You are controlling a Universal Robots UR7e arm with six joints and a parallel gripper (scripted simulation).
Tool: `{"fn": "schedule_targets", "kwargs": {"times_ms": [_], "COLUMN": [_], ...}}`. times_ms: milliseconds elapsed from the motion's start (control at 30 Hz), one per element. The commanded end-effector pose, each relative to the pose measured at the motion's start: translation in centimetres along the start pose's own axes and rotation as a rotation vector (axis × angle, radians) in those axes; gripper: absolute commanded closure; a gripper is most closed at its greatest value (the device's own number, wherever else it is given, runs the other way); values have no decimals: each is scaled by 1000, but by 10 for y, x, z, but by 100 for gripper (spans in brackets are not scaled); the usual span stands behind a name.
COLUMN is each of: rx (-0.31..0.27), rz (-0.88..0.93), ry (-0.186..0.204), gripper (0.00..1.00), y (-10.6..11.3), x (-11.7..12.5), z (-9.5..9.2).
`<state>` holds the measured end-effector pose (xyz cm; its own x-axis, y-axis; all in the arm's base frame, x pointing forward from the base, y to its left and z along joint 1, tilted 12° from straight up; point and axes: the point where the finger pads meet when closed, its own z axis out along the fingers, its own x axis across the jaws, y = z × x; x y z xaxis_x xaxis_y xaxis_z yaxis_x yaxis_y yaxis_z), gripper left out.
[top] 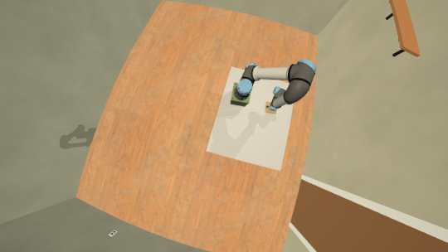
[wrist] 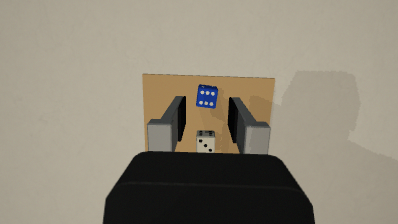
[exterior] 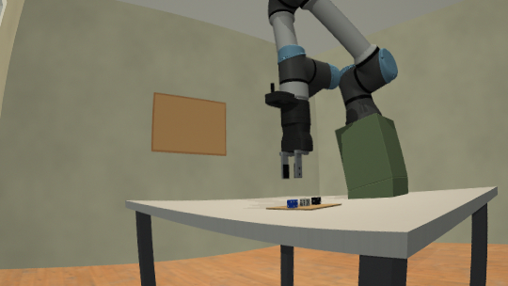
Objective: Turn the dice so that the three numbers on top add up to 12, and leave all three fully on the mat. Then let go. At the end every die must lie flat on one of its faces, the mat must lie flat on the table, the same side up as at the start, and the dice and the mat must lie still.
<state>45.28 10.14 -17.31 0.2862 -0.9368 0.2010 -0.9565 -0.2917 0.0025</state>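
Note:
A tan mat lies flat on the white table, and it also shows in the exterior view. A blue die lies on the mat with six on top. A white die lies farther from the wrist camera, showing three on top. A black die sits at the right end of the row, past the blue die and the white die; its top is not readable. My gripper hangs open and empty well above the dice, with its fingers either side of the blue die in the wrist view.
The green robot base stands on the table behind the mat. The table's front edge is close to the mat. A brown board hangs on the far wall.

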Motion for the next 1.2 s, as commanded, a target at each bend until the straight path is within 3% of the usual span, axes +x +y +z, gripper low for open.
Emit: {"fn": "schedule_targets", "kwargs": {"times_ms": [0,267,300,1167], "rx": [-2,-2,-2,-2], "rz": [0,0,0,0], "ry": [0,0,0,0], "gripper": [30,30,0,0], "y": [0,0,0,0], "x": [0,0,0,0], "z": [-14,-21,-21,-23]}}
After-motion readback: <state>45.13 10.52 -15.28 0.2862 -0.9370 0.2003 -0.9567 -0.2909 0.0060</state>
